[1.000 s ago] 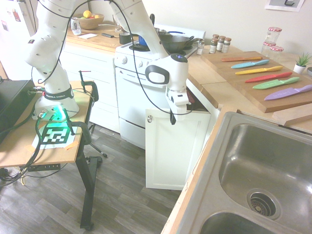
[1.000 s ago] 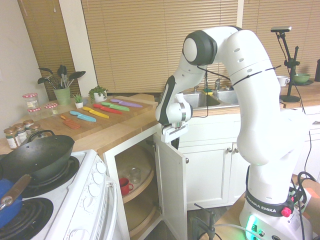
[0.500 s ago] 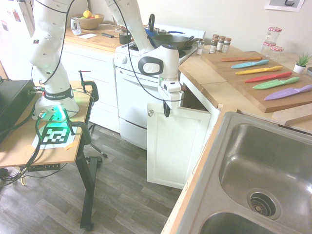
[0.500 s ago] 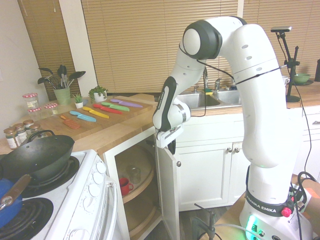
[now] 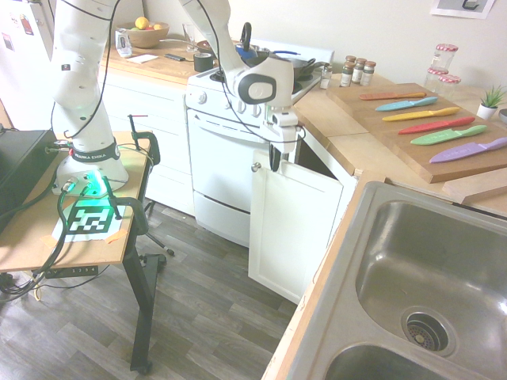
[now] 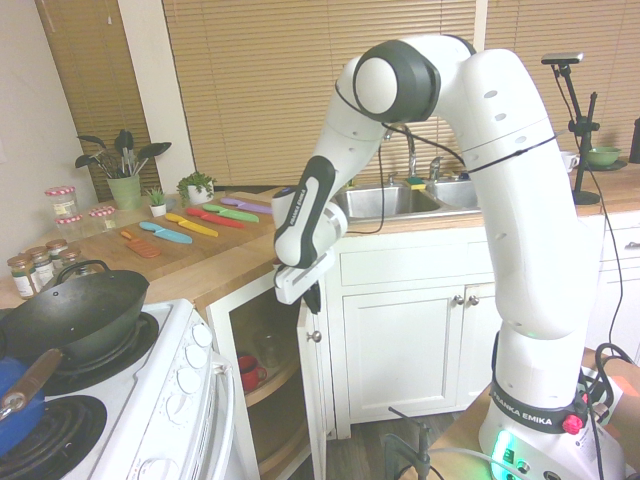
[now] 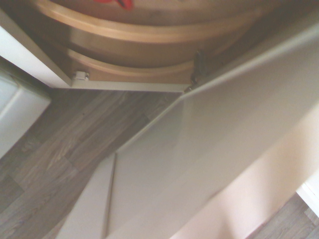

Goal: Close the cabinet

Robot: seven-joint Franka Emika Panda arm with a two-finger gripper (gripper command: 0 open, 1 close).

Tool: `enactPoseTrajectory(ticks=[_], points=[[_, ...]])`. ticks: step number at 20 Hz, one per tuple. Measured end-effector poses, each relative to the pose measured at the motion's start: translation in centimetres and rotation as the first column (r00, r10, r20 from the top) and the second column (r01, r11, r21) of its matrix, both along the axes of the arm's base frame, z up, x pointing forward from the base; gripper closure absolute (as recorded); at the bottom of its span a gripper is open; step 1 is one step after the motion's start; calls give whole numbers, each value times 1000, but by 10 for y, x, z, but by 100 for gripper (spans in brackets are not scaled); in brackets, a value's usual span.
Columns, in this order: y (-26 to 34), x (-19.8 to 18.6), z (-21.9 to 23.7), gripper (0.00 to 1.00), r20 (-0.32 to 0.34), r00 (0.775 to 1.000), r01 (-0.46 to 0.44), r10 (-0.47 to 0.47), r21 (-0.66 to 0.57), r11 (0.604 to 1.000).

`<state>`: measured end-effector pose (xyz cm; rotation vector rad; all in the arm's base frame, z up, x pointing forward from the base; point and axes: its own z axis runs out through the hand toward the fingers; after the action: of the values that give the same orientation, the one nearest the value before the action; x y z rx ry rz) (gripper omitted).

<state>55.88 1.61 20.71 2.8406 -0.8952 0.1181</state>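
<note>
Cabinet point(image 5: 295, 226) door ajar; arm base label reads "FRANKA EMIKA" point(image 6: 528, 415).

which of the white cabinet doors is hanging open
The tall white recessed-panel door beside the white stove, under the shut gripper. It stands ajar, showing wooden shelves; the white doors under the sink are closed.

Below the jaws, the cabinet point(image 5: 295, 229) door is smooth white painted wood with a satin sheen and a small shiny metal knob point(image 5: 255, 167). The worktop point(image 5: 337, 119) beside the jaws is matt pale wood; the floor point(image 5: 206, 317) is grey wood-grain plank.
</note>
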Motion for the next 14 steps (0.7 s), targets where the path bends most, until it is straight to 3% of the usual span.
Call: enactPoseTrajectory(ticks=[10, 14], points=[[41, 77, -8, 100, -30, 999, 21, -21, -8, 1000], [57, 87, -8, 100, -22, 1000, 15, -14, 13, 1000]])
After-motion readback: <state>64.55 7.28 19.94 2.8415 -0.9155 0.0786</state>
